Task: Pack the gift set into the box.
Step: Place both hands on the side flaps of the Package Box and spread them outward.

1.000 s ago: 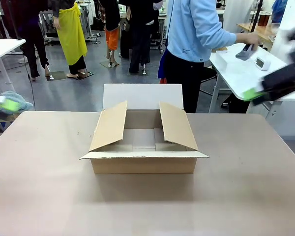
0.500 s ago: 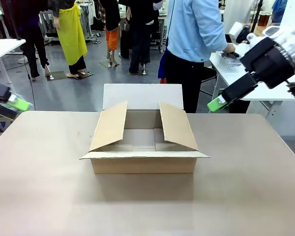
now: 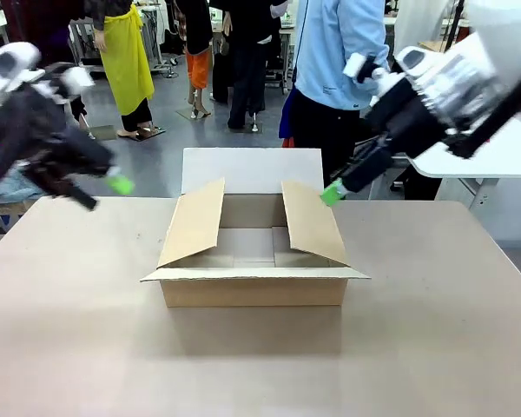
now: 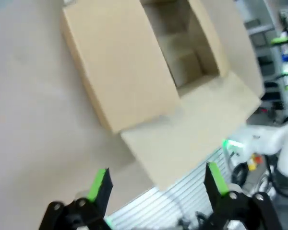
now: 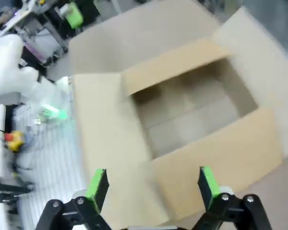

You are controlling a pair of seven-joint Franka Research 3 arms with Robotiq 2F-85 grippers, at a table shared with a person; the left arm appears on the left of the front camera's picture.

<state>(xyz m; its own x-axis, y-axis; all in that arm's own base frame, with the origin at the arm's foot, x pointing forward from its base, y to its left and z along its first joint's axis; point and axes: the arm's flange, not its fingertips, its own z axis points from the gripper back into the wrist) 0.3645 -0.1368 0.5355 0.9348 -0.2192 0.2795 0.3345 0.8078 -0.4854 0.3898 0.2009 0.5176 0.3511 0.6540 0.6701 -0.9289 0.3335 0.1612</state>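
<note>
The box [image 3: 253, 261], a brown cardboard carton, sits open in the middle of the table with its four flaps spread. Its inside looks empty. The gift set is out of view. My left gripper [image 3: 106, 191] hovers above the table to the left of the box, and its fingers are open in the left wrist view [image 4: 157, 181], aimed at the box [image 4: 134, 72]. My right gripper [image 3: 332, 193] hangs by the box's right flap. It is open [image 5: 151, 183] above the box [image 5: 192, 120] with nothing between its fingers.
A person in a light blue top [image 3: 343, 61] stands just past the far edge, behind the box. A white side table [image 3: 504, 156] stands at the back right. The tan tabletop [image 3: 260, 365] is bare in front of the box.
Both arms have swung in from the picture's edges towards the box, the left one moving over the table's left side and the right one reaching the right flap.
</note>
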